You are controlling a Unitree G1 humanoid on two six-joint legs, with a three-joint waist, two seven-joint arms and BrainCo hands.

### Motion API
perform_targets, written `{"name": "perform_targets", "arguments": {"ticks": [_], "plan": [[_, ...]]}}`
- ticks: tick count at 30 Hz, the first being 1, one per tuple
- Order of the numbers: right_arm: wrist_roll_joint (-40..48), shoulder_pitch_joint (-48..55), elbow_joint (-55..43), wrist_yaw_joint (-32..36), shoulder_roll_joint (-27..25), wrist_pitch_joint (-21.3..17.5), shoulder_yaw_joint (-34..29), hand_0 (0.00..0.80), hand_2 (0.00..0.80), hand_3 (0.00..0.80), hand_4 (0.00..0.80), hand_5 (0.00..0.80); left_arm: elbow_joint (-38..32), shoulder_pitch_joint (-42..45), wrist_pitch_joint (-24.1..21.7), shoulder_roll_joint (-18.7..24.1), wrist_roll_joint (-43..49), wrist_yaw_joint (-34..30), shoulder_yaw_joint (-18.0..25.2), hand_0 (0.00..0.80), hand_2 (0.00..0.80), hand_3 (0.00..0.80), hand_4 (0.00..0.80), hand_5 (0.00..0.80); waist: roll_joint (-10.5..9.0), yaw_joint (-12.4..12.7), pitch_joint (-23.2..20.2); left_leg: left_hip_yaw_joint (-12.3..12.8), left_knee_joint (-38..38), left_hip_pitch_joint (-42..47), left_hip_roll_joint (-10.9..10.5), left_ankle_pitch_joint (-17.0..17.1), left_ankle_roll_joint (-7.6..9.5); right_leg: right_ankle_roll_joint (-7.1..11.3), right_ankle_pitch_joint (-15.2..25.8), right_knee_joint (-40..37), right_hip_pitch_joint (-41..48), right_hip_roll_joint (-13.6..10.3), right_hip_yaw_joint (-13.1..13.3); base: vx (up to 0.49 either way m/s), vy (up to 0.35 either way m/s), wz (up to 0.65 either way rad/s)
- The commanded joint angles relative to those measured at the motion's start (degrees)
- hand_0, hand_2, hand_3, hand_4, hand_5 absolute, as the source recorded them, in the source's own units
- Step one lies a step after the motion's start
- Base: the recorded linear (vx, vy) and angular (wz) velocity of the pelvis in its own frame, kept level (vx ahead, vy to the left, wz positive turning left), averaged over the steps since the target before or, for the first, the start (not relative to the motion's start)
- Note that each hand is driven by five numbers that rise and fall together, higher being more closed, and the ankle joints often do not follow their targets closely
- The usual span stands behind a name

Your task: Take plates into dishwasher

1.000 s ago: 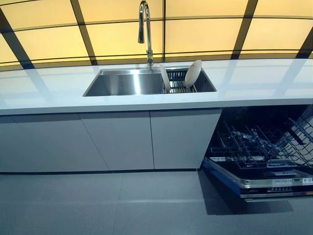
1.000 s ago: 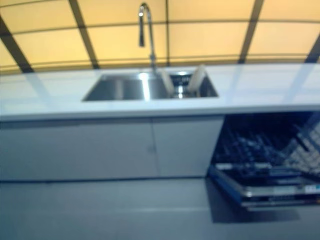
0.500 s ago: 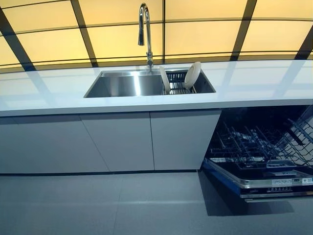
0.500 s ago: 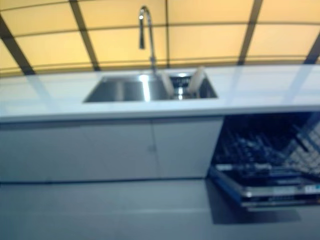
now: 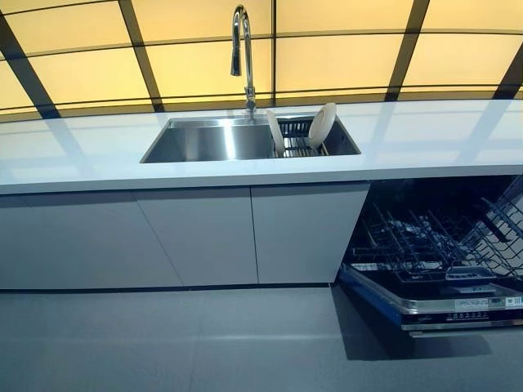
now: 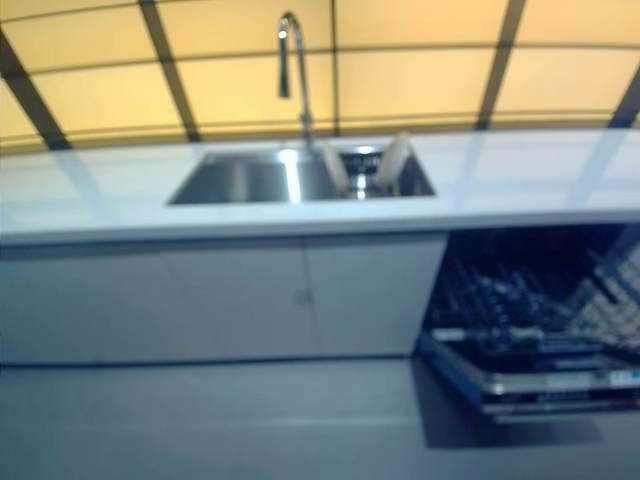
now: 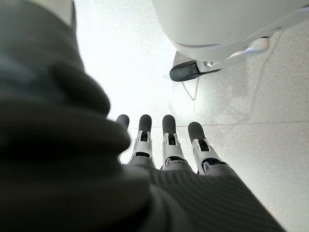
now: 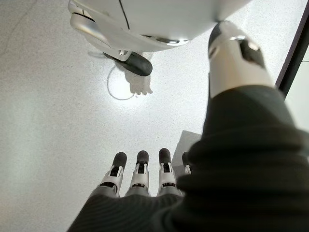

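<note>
Your view: long white counter (image 5: 425,139), steel sink (image 5: 204,140) set mid-counter, two plates (image 5: 321,123) standing in rack at sink's right end. Dishwasher (image 5: 441,261) open below counter's right end. Left hand (image 7: 169,145) and right hand (image 8: 140,176) empty, fingers straight, over grey floor (image 5: 163,343).

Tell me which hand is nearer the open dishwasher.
Can't tell. Neither hand shows in the head views with the dishwasher; left hand and right hand both hang open over bare floor in their wrist views, holding nothing.
</note>
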Motion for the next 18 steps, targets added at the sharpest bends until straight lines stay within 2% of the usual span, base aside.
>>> {"name": "perform_targets", "arguments": {"ticks": [1,6,7,9,11,12,13,15,16,17,18], "plan": [[0.2,-4.1,2.5,0.9,-0.7,1.2,1.3,0.000,0.000,0.000,0.000,0.000,2.8,-4.6,0.1,-0.9,0.1,0.3,0.4,0.000,0.000,0.000,0.000,0.000,-0.96,0.9,2.4,-1.2,0.2,1.5,-5.5,-6.1,5.31,0.23,-5.1,3.5,-0.3,2.6,-0.1,-0.041,-0.092,0.00],[0.3,-5.6,2.3,2.0,-1.7,2.2,1.7,0.000,0.000,0.000,0.000,0.000,1.7,-6.0,-0.4,-0.7,-1.4,1.0,0.1,0.000,0.000,0.000,0.000,0.000,-1.24,0.8,3.8,-1.5,1.7,1.3,-5.1,-6.1,4.91,-1.27,-5.8,4.4,-1.1,3.3,1.5,-0.010,-0.129,0.00],[0.1,-5.6,2.1,2.2,-1.9,2.7,1.9,0.000,0.000,0.000,0.000,0.000,1.5,-6.2,-0.9,-0.9,-2.3,1.9,0.4,0.000,0.000,0.000,0.000,0.000,-2.18,0.8,4.4,-0.5,7.4,-0.5,-4.8,-7.7,4.53,-2.05,-5.9,4.8,-1.0,3.0,1.8,0.042,-0.176,-0.04],[0.7,-5.3,1.8,2.2,-2.2,3.3,1.9,0.000,0.000,0.000,0.000,0.000,1.0,-6.2,-1.7,-1.1,-5.9,3.1,2.1,0.000,0.000,0.000,0.000,0.000,-3.54,1.3,6.1,0.9,22.2,-6.3,-4.1,-8.6,4.20,-3.20,-5.6,5.4,-0.8,2.6,1.9,0.028,-0.176,0.01],[0.1,-4.8,2.1,2.4,-2.5,3.5,1.7,0.000,0.000,0.000,0.000,0.000,1.1,-5.7,-2.8,-1.8,-9.5,4.1,4.8,0.000,0.000,0.000,0.000,0.000,-3.63,1.7,8.2,1.7,33.9,-14.6,-2.9,-6.1,3.63,-4.46,-5.6,6.6,-0.7,3.4,1.7,-0.024,-0.124,0.04],[0.1,-4.7,2.2,2.5,-2.5,3.8,1.7,0.000,0.000,0.000,0.000,0.000,1.1,-5.6,-2.8,-1.8,-10.0,4.2,5.1,0.000,0.000,0.000,0.000,0.000,-3.53,1.7,8.5,1.7,34.8,-15.5,-2.7,-5.8,3.51,-4.58,-5.7,6.8,-0.7,3.6,1.6,0.007,-0.078,0.05],[0.6,-4.6,2.9,2.2,-2.5,3.9,1.4,0.000,0.000,0.000,0.000,0.000,1.4,-5.2,-2.8,-2.2,-10.7,4.2,6.3,0.000,0.000,0.000,0.000,0.000,-3.43,1.9,9.3,2.7,32.5,-16.6,-2.4,-4.5,2.75,-4.58,-5.9,7.4,-0.3,3.7,1.2,0.104,-0.021,0.17],[0.5,-4.6,4.2,2.2,-2.3,3.4,0.7,0.000,0.000,0.000,0.000,0.000,2.6,-3.8,-3.3,-2.7,-9.9,4.1,7.5,0.000,0.000,0.000,0.000,0.000,-3.00,2.5,10.3,2.5,23.7,-16.6,-3.4,0.4,0.39,-3.84,-6.0,7.9,1.0,3.9,0.9,0.179,0.009,0.19],[0.1,-4.6,4.3,2.4,-2.2,3.3,0.6,0.000,0.000,0.000,0.000,0.000,3.3,-3.1,-3.7,-2.7,-9.5,4.0,7.9,0.000,0.000,0.000,0.000,0.000,-2.46,2.5,10.2,0.8,15.6,-17.1,-4.4,5.7,-0.70,-3.76,-5.7,8.3,0.8,4.4,0.0,0.220,0.034,0.09],[-0.2,-4.5,4.2,2.5,-2.0,3.5,0.8,0.000,0.000,0.000,0.000,0.000,3.6,-2.4,-3.6,-2.9,-10.3,4.3,8.2,0.000,0.000,0.000,0.000,0.000,-2.12,2.7,10.2,-1.7,10.2,-17.5,-5.0,9.0,-1.52,-3.69,-5.6,8.2,1.4,4.9,0.6,0.372,0.076,0.14],[-0.3,-4.5,4.4,2.9,-2.2,3.7,0.7,0.000,0.000,0.000,0.000,0.000,3.8,-1.4,-3.1,-3.2,-12.4,5.1,8.9,0.000,0.000,0.000,0.000,0.000,-1.46,3.2,10.1,-5.2,1.8,-16.8,-5.3,11.6,-2.19,-3.82,-6.1,8.4,2.5,6.0,2.0,0.339,0.069,0.11]]}}
